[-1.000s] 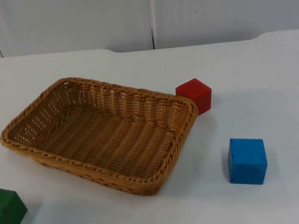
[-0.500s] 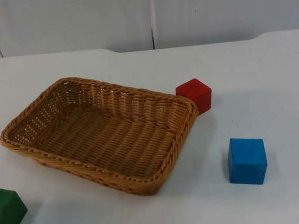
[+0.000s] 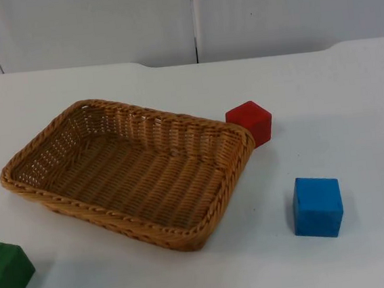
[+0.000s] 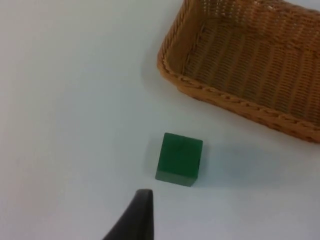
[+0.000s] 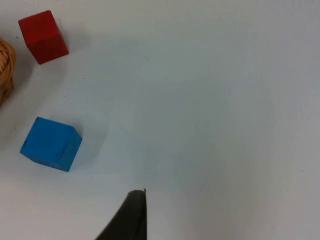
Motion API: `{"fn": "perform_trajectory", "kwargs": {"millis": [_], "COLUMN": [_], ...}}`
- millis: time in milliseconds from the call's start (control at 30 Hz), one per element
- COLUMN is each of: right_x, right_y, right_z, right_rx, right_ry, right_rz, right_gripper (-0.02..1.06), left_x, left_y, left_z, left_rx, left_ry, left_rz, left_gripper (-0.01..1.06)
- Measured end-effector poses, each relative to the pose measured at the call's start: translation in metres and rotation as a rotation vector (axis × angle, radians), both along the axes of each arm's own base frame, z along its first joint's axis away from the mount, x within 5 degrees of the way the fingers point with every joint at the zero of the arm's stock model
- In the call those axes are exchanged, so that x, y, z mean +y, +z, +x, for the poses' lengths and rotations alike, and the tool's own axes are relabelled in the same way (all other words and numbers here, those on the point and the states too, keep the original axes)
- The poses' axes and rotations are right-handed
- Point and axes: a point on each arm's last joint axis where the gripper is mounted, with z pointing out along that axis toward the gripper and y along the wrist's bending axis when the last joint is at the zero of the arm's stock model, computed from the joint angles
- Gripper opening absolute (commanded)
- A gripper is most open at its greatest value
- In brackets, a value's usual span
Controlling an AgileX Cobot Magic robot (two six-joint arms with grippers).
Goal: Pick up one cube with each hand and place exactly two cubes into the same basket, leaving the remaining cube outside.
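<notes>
- Three cubes on the white surface (image 3: pixel 350 88), all outside the basket.
- Nearest: green cube (image 3: pixel 6 272), a solid block at the front left, apart from the wicker.
- Left pincer (image 4: pixel 137 215) hovers just short of that green cube; how far it is open, can't tell.
- Blue cube (image 3: pixel 317 206) sits front right; right pincer (image 5: pixel 131 215) hangs near it, opening unreadable.
- Woven tan basket (image 3: pixel 44 200) lies mid-surface, nothing inside.
- Farthest, red cube (image 3: pixel 250 122) sits at the basket's far right corner.
</notes>
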Motion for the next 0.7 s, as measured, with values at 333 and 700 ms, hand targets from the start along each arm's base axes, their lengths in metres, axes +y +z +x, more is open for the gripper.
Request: {"fn": "perform_trajectory", "kwargs": {"millis": [333,700], "right_x": [0.01,0.02], "right_y": [-0.006,-0.03], "right_z": [0.036,0.067], "right_rx": [0.034,0.125], "right_ry": [0.062,0.161], "right_rz": [0.045,0.066], "right_gripper": [1.05,1.05], "left_x": [0.0,-0.005], "left_y": [0.006,-0.006], "left_z": [0.022,0.053], "left_rx": [0.056,0.194], "left_ry": [-0.031,-0.117], "left_rz": [0.021,-0.008], "left_gripper": [1.05,1.05]}}
